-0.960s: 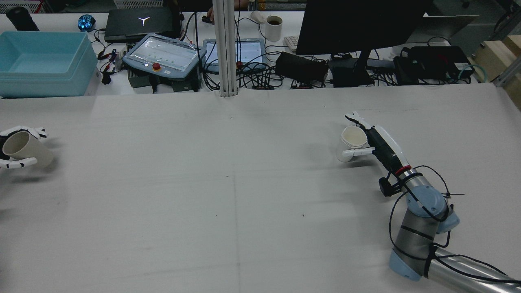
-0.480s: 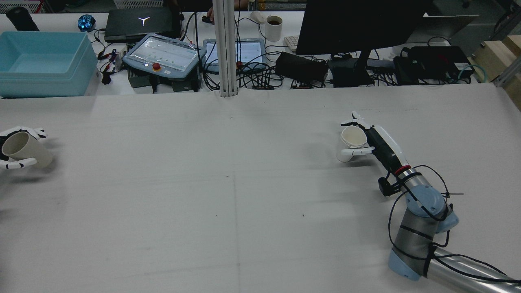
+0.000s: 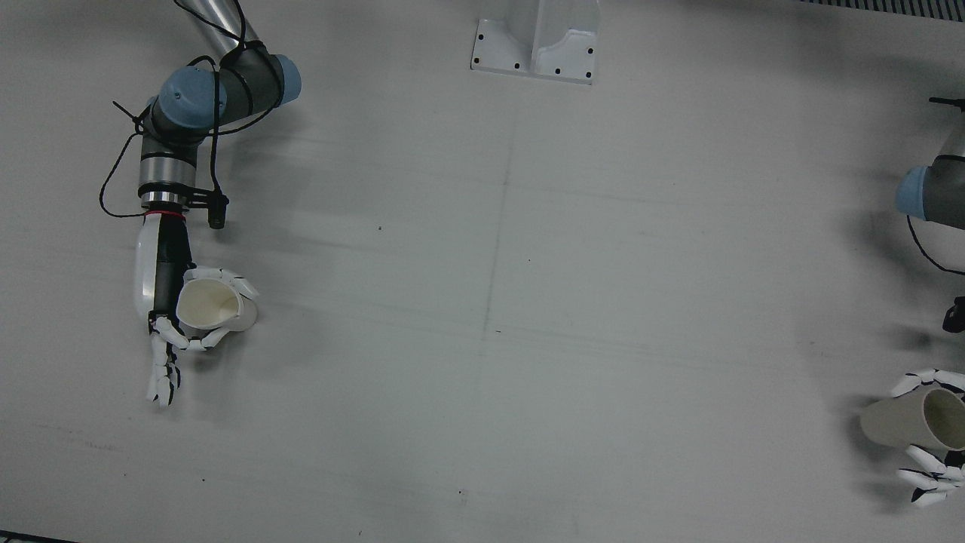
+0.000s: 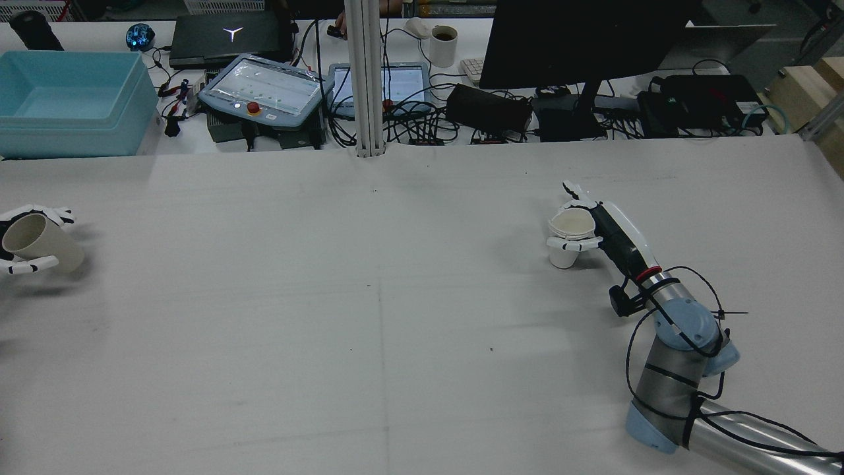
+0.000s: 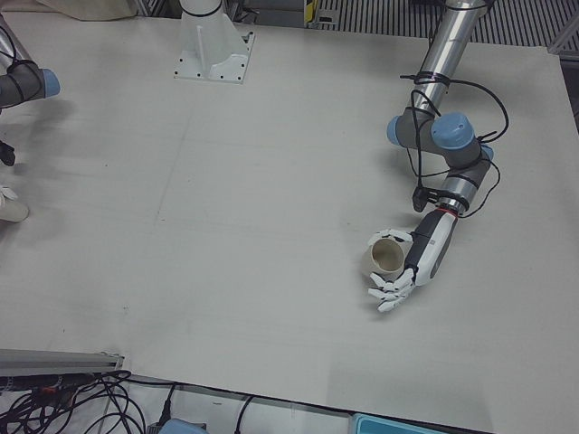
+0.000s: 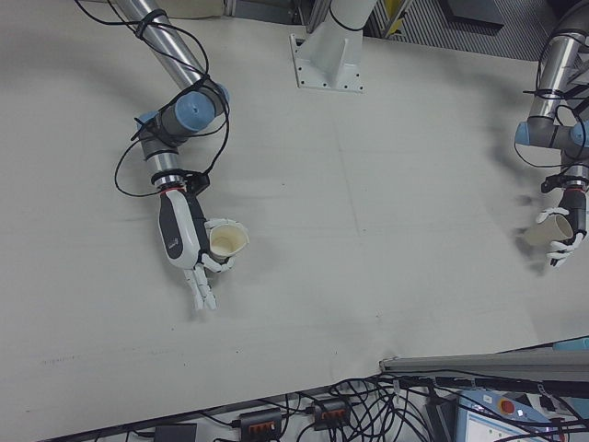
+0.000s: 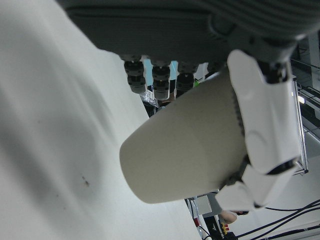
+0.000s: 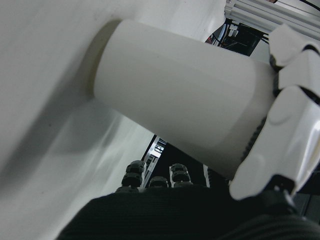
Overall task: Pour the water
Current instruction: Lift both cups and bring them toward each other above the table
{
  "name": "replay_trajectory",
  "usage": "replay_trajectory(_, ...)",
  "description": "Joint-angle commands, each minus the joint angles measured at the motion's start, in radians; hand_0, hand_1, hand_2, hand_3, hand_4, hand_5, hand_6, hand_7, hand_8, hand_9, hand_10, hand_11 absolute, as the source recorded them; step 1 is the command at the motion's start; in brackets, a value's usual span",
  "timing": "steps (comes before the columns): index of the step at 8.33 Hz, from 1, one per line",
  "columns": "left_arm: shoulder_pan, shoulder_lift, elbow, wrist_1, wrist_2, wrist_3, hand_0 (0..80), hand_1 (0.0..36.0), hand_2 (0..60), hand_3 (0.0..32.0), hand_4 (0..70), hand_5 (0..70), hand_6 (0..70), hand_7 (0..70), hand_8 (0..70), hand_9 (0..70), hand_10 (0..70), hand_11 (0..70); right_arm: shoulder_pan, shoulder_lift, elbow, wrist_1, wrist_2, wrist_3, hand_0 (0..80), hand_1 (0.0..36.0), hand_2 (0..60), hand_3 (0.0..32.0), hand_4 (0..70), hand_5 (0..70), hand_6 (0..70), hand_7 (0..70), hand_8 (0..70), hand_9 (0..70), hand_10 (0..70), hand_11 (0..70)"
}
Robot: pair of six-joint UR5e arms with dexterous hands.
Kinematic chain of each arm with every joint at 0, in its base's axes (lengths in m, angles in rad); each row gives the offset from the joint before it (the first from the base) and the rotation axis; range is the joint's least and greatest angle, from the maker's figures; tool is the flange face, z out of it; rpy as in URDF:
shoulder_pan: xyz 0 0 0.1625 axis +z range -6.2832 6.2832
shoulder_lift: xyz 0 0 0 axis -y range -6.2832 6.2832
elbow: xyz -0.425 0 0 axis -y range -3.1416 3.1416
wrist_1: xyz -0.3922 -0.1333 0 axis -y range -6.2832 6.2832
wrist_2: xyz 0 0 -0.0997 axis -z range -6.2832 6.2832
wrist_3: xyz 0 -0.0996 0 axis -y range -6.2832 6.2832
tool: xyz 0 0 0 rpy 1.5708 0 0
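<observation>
Each silver-tubed arm with pale blue joint caps (image 4: 686,323) carries loose black cables and a red ring at the wrist, ending in a white-shelled, black-cored forearm and a white many-fingered right hand (image 3: 170,339) with black joints, like the left hand (image 3: 931,467) at 4 o'clock of the front view.

A broad, pale grey matte desk (image 3: 528,339) carries the scene, its surface marked by faint seam lines and a few small dark specks. A white bolted metal pedestal base (image 3: 537,39) stands on it at the middle of the robot's side. The white paper cup (image 4: 567,239) on the right half rests its base on the desk top, while the beige paper cup (image 4: 41,243) at the far left edge is tilted above the surface.
</observation>
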Motion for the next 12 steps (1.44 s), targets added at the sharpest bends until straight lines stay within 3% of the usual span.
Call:
replay_trajectory(1,0.000,0.000,-0.001,0.000,0.001,-0.002,50.2,36.0,60.0,0.0,36.7,70.0,20.0,34.4,10.1,16.9,8.2,13.7,0.000,0.001,0.035,0.000,0.000,0.009,47.9,15.5,30.5,0.0,59.3,50.8,6.2,5.5,0.2,0.0,6.7,10.0)
replay_trajectory(2,0.001,0.000,-0.011,0.000,0.001,-0.007,50.2,36.0,60.0,0.0,36.6,70.0,20.0,34.3,10.1,17.1,8.3,13.8,0.005,0.001,0.090,-0.002,-0.002,0.006,48.6,16.5,31.1,0.0,64.4,44.1,6.4,5.3,0.2,0.0,7.0,10.5)
replay_trajectory(3,0.003,-0.008,-0.035,0.000,0.002,-0.007,50.3,36.0,60.0,0.0,36.9,70.0,20.0,34.4,10.0,16.9,8.2,13.7,0.014,0.003,0.136,-0.006,-0.003,0.000,48.6,16.0,27.0,0.0,55.9,43.8,5.8,5.4,0.1,0.0,6.3,9.6)
replay_trajectory(5,0.076,-0.049,-0.095,0.044,0.005,0.006,50.4,36.0,60.0,0.0,39.9,70.0,20.9,35.5,9.9,16.8,7.9,13.2,0.035,0.003,0.175,-0.008,-0.003,-0.002,50.1,17.8,27.1,0.0,51.7,51.5,7.4,10.0,0.4,0.6,5.6,9.0)
replay_trajectory(7,0.173,-0.104,-0.171,0.139,0.005,0.021,50.9,36.0,60.0,0.0,44.2,70.0,22.1,36.9,10.5,17.5,7.8,13.0,0.038,0.003,0.190,-0.009,-0.003,-0.003,51.0,19.6,29.6,0.0,52.5,55.3,7.6,10.7,0.5,0.7,5.2,8.5)
replay_trajectory(9,0.193,-0.188,-0.181,0.201,0.036,0.039,52.1,36.0,60.0,0.0,46.1,70.0,23.1,37.3,11.3,18.5,8.3,13.9,0.040,0.021,0.204,-0.009,-0.003,-0.006,51.5,20.0,27.7,0.0,46.3,57.4,7.8,11.7,0.5,0.9,4.9,8.2)
replay_trajectory(10,0.195,-0.221,-0.189,0.228,0.050,0.041,55.7,36.0,60.0,0.0,48.9,70.0,24.0,37.8,12.8,20.2,9.2,15.4,0.040,0.043,0.206,-0.009,-0.003,-0.017,51.7,19.9,26.5,0.0,43.8,58.2,7.8,12.2,0.5,1.0,4.9,8.2)
replay_trajectory(11,0.195,-0.242,-0.190,0.236,0.057,0.059,59.0,36.0,60.0,0.0,53.6,70.0,28.8,44.4,17.0,25.9,11.4,18.8,0.040,0.073,0.213,-0.009,-0.003,-0.044,51.7,20.0,26.2,0.0,41.0,59.0,8.0,12.8,0.6,1.1,4.8,8.2)
replay_trajectory(12,0.198,-0.261,-0.192,0.239,0.063,0.084,57.2,36.0,60.0,0.0,64.8,70.0,31.6,47.9,18.4,27.8,12.6,20.3,0.040,0.090,0.239,-0.009,-0.002,-0.087,51.5,20.0,25.1,0.0,37.1,60.6,7.8,12.9,0.5,1.1,4.8,8.3)
